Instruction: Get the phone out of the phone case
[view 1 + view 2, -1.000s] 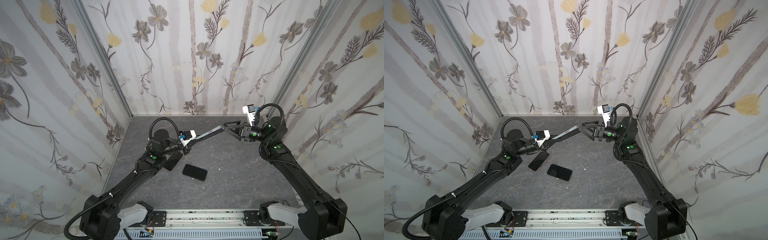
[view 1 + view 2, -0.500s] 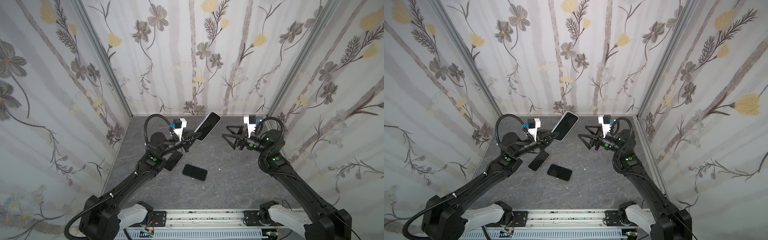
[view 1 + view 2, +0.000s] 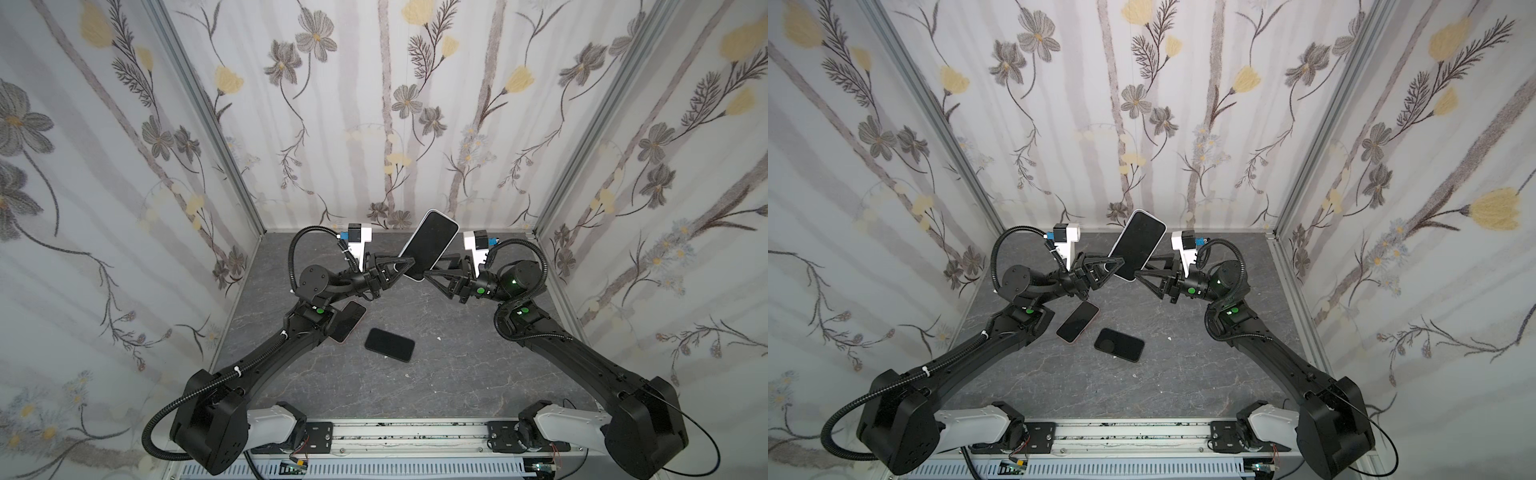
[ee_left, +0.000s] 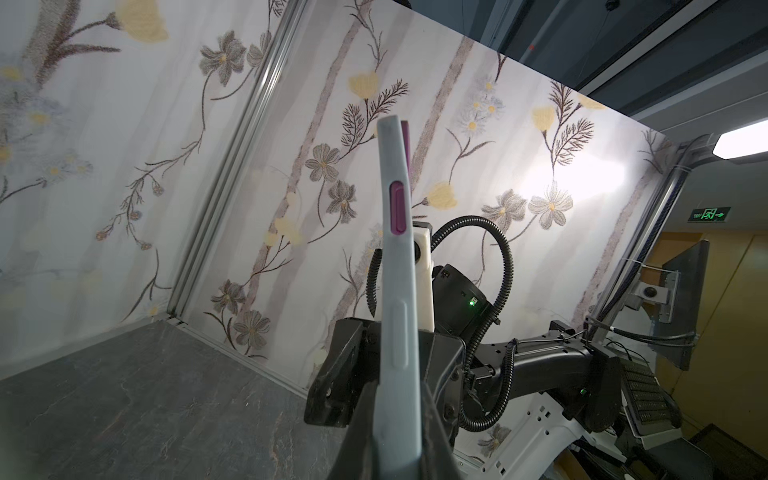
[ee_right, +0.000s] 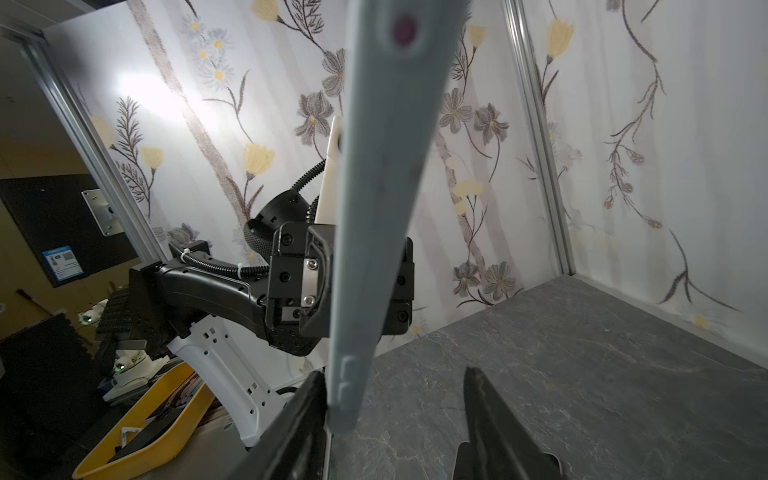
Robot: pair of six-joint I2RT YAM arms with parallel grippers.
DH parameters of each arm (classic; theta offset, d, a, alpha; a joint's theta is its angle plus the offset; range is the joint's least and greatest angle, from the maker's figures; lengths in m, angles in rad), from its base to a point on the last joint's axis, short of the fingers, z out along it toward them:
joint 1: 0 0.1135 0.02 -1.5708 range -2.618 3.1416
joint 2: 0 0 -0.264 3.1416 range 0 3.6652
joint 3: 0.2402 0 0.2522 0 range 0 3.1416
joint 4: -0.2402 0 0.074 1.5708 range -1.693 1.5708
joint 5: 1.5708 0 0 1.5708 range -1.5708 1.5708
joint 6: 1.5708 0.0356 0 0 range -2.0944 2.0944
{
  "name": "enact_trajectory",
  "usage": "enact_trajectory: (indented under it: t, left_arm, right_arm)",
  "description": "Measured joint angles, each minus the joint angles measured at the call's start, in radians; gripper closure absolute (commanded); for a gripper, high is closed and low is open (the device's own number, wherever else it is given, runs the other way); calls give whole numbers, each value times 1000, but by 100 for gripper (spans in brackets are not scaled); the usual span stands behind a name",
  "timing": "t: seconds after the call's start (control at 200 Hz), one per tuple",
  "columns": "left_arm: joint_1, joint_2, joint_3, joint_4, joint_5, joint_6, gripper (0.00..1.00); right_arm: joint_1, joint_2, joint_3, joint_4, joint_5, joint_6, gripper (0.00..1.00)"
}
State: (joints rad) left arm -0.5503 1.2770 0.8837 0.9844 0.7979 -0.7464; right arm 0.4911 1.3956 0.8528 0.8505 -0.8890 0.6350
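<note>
- Left gripper (image 3: pixel 404 271) jaws are clamped narrow on one long edge of the phone (image 3: pixel 430 245). Right gripper (image 3: pixel 433 266) jaws stand part open across the opposite edge: in the right wrist view one finger (image 5: pixel 291 419) touches the case and the other is clear of it.
- The phone hangs in the air between the two grippers, well above the table (image 3: pixel 457 374) and tilted, with its top end toward the back wall (image 3: pixel 457 124). There is open room below it and toward the front, and both side walls are well apart from it.
- The screen is black. The case (image 4: pixel 397 311) is pale grey-blue, purple buttons show through its side, and a purple corner sticks out at the top end.
- Two spare phones lie flat on the table: a black one (image 3: pixel 390 345) in the open, and one with a pinkish rim (image 3: pixel 347 322) partly under the left arm.
- A yellow tray (image 5: pixel 124 432) sits outside the walls.
</note>
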Motion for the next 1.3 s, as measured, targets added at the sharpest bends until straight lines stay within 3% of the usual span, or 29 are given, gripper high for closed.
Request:
enact_trajectory:
  t: [0.415, 0.984, 1.299]
  left_arm:
    - [-8, 5, -3, 21, 18, -31, 100]
    - [-26, 5, -3, 31, -9, -21, 100]
    - [-32, 13, -5, 52, -17, 1, 100]
  right_arm:
    - [19, 11, 3, 98, -28, 53, 68]
    - [36, 18, 4, 100, -21, 53, 74]
    - [40, 11, 7, 86, -24, 65, 88]
